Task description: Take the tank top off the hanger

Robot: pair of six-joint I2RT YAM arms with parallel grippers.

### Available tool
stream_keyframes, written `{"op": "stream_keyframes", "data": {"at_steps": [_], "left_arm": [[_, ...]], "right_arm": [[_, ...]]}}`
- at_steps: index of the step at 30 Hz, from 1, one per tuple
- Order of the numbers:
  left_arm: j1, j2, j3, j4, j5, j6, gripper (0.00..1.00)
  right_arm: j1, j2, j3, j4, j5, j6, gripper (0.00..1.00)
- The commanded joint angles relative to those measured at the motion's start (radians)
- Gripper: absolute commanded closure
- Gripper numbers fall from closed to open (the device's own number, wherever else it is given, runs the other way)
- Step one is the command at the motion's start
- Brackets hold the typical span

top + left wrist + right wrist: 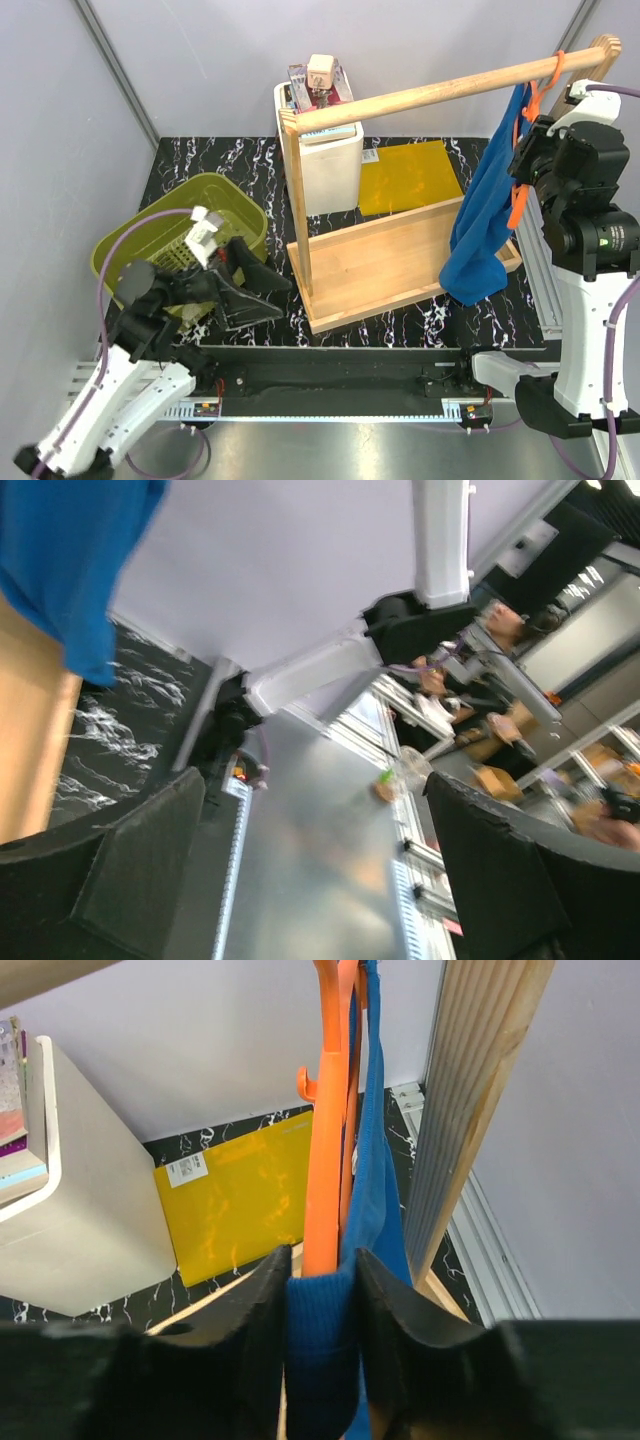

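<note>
Jaws of the right gripper pinch a fold of the blue tank top close against the orange hanger on the wooden rail, so it should draw only the cloth slowly off the hanger arm, while the left gripper, spread wide, moves well apart.
</note>
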Motion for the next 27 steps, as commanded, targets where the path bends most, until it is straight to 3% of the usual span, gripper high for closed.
{"op": "stream_keyframes", "data": {"at_steps": [1,5,6,11,17,22,27], "left_arm": [[-0.224,0.181,0.123,-0.018,-0.111,0.13,0.08],[-0.583,0.255,0.249,-0.163,-0.363,0.293,0.11],[-0.622,0.263,0.258,-0.175,-0.451,0.312,0.12],[-0.79,0.297,0.27,-0.178,-0.682,0.362,0.12],[-0.903,0.409,0.335,-0.171,-0.864,0.416,0.14],[-0.912,0.504,0.412,-0.163,-0.92,0.448,0.14],[-0.916,0.553,0.451,-0.169,-1.082,0.497,0.13]], "right_arm": [[0.002,0.005,-0.012,0.082,0.017,0.006,0.7],[0.003,0.002,0.008,0.088,-0.007,0.012,0.95],[0.003,-0.005,0.021,0.089,-0.033,0.015,0.99],[0.002,-0.068,0.074,0.1,-0.142,0.037,1.0],[0.003,-0.182,0.074,0.123,-0.209,0.041,1.0],[0.002,-0.329,-0.098,0.042,-0.334,0.124,1.0],[0.003,-0.55,-0.282,-0.113,-0.515,0.173,1.0]]}}
